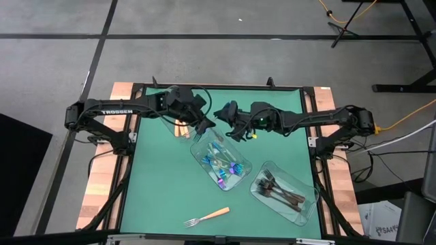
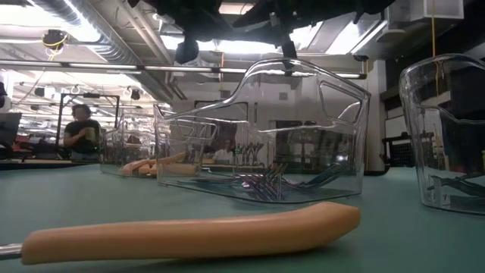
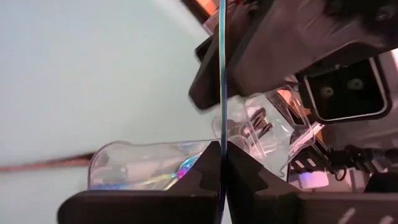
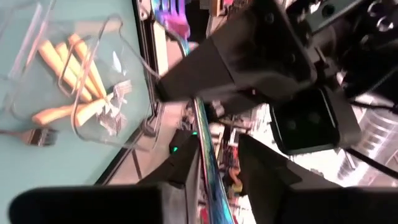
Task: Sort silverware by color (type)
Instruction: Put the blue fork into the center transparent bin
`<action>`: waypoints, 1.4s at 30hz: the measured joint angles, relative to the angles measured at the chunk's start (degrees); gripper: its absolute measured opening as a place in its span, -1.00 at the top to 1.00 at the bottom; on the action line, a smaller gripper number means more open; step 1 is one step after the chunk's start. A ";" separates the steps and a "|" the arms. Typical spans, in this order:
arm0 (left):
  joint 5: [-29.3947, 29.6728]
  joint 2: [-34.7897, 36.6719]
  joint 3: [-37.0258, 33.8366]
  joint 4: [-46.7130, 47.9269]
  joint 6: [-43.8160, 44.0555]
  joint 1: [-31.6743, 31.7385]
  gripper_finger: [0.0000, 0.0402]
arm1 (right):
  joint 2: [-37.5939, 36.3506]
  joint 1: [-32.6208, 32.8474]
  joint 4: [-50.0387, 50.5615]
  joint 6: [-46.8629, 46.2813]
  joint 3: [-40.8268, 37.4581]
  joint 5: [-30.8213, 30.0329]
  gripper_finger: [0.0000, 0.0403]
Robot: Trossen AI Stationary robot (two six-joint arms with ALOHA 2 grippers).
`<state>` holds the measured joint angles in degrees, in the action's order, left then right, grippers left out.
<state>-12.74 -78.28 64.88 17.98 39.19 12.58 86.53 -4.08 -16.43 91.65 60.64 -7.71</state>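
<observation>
My left gripper is shut on an iridescent blue-purple fork above the far middle of the mat. My right gripper faces it at close range. It is open, with the same fork's handle running between its fingers. The fork's purple head sticks out beyond the left gripper. The orange-handled utensils lie in the far-left clear tray. More iridescent pieces lie in the middle tray and the dark forks in the right tray. One orange-handled fork lies flat on the mat near the front edge. My left gripper pinches the iridescent fork's thin handle between its two fingers, and the fork shows edge-on running straight out past the fingertips. The fork is lifted clear of the mat and trays. My right gripper's fingers stand on either side of the handle, which lies close along one finger; I cannot tell whether they touch.
Three clear plastic trays stand on the green mat: far left, middle and near right. The two grippers are nearly touching above the middle tray's far end. A person stands in the room behind the table.
</observation>
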 joint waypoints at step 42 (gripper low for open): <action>9.77 -19.90 0.02 -3.64 67.37 -18.58 0.99 | -0.25 1.84 28.76 -21.40 0.04 -22.55 0.48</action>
<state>-2.97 -98.18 64.90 14.35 106.56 -6.00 86.28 -2.24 12.34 70.25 60.69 -30.26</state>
